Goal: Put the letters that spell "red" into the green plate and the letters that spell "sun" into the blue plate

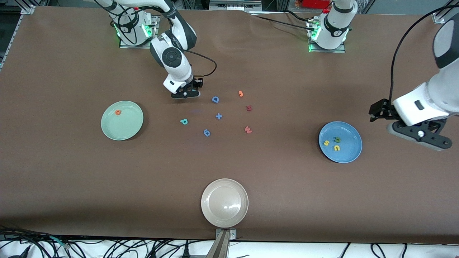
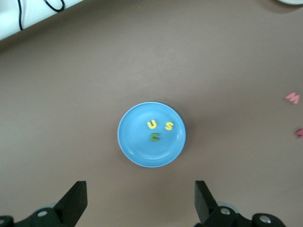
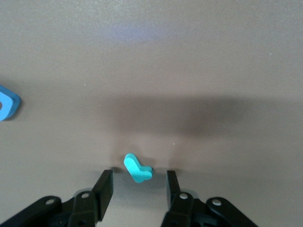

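While the left end effector [image 1: 380,114] hangs released over bare desk [image 1: 71,179] just off the blue plate [image 1: 349,152], toward the left arm's end, the right end effector [image 3: 138,182] sits low at the desk surface with a small teal "r" [image 3: 137,168] between its fingers [image 3: 103,188]. Gaps show on both sides of the letter, so the fingers stand partly apart and are not gripping it. In the front view the right end effector [image 1: 185,94] lies farther from the camera than the teal "d" [image 1: 184,122], and a blue capital D [image 1: 215,99] lies beside it.

On the blue plate lie the yellow "s" [image 1: 326,143], the yellow "u" [image 1: 336,147] and the dark green "n" [image 1: 337,139], close together. The green plate [image 1: 131,129] holds the orange "e" [image 1: 118,112] near its middle. A beige plate [image 1: 215,211] sits nearest the camera.
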`<state>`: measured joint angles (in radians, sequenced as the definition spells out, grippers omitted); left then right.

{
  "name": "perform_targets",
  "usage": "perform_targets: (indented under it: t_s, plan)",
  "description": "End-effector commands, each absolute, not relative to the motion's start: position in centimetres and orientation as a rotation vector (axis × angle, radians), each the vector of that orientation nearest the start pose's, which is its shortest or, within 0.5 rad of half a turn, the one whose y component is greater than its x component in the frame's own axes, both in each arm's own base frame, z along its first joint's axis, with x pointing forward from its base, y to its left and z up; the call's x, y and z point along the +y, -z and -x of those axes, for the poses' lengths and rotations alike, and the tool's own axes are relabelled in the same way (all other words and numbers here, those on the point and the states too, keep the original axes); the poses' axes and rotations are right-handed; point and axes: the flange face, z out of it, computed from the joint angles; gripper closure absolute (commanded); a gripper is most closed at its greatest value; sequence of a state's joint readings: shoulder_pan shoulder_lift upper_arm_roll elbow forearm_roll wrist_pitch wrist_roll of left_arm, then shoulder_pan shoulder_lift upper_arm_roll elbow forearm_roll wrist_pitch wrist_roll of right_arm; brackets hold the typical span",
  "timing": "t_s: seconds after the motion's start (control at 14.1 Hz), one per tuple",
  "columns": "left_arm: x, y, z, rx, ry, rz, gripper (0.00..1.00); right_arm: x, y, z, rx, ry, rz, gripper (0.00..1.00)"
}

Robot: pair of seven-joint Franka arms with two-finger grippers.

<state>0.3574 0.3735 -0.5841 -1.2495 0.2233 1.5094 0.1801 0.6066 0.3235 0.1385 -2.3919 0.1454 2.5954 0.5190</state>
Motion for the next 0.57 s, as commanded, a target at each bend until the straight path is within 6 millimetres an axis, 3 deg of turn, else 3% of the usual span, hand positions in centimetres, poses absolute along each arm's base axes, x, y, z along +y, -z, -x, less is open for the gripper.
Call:
perform_targets:
  t_s: [0.0,0.21,0.43,0.5]
  plan:
    - [-4.8,-57.7,-63.6,0.555,-0.103,3.091,0.0,33.5,-17.4,-35.8,-0.134,-0.221,3.104,0.46]
    - [-4.5,-57.4,-63.3,0.45,-0.127,3.176,0.0,33.6,-16.7,-36.2,-0.142,-0.163,3.084,0.46]
    - [-4.3,-56.9,-60.9,0.388,-0.084,3.192,0.0,33.6,-16.2,-36.2,-0.15,-0.153,3.082,0.46]
    - [-4.2,-56.9,-60.1,0.38,-0.062,3.192,0.0,33.6,-16.1,-36.1,-0.151,-0.156,3.084,0.51]
